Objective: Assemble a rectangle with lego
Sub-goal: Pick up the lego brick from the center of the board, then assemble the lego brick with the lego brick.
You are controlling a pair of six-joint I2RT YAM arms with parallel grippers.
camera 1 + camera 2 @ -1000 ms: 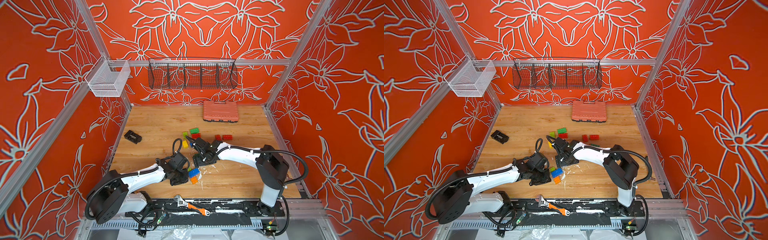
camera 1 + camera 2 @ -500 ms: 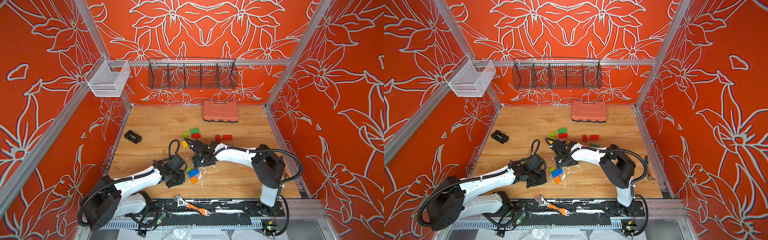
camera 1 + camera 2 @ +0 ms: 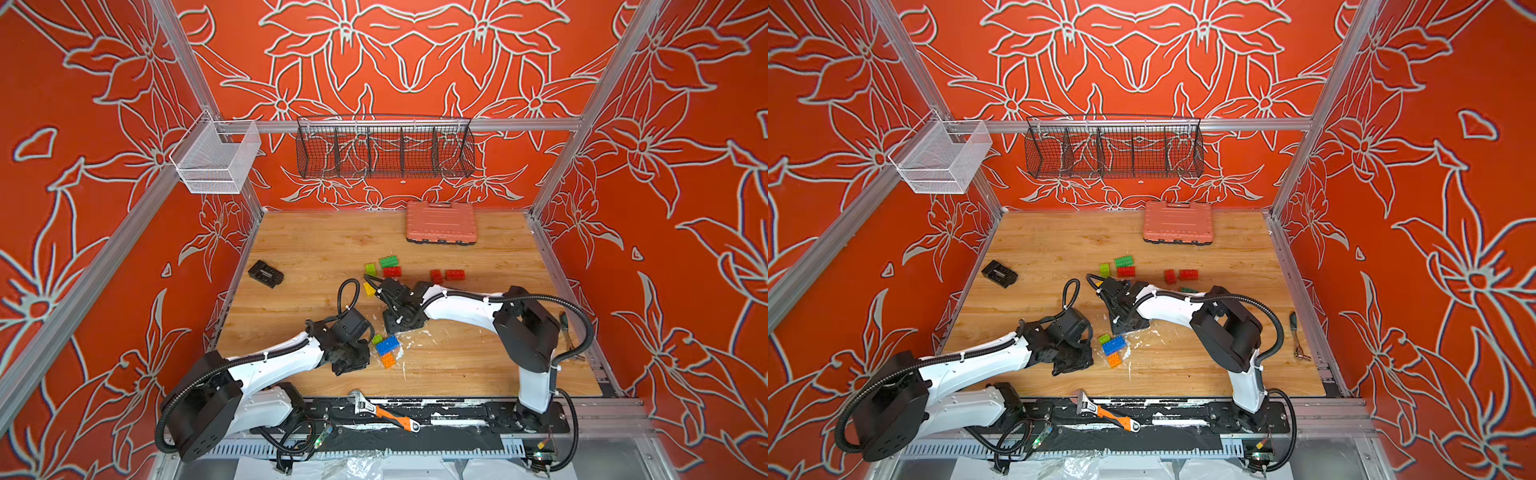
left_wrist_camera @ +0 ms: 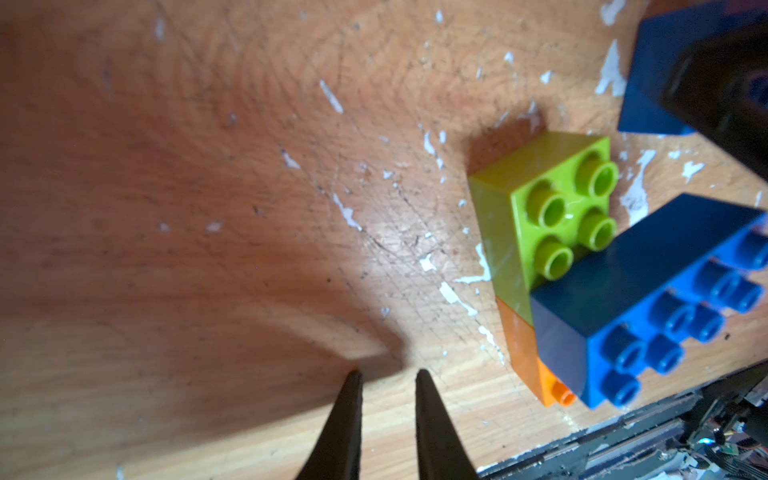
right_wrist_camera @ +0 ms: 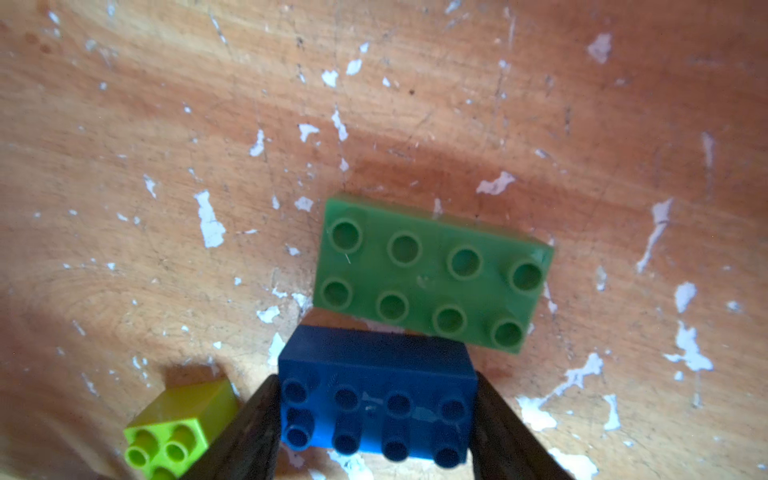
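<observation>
In both top views, your right gripper (image 3: 400, 326) pointed down at the board (image 3: 311, 249) in the lower middle. The left gripper (image 3: 1072, 362) lay left of a lime, blue and orange cluster (image 3: 386, 348), with loose lego (image 3: 390, 268) higher up.

In the left wrist view, the left gripper's 2 tips stood barely apart and empty at bottom centre.

In the right wrist view, the right gripper's fingers (image 5: 257, 419) pressed both short ends of a blue brick (image 5: 376, 365) at bottom centre. A dark green brick (image 5: 432, 270) lay just above it.

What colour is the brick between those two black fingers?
Blue; the brick shows best in the right wrist view.
</observation>
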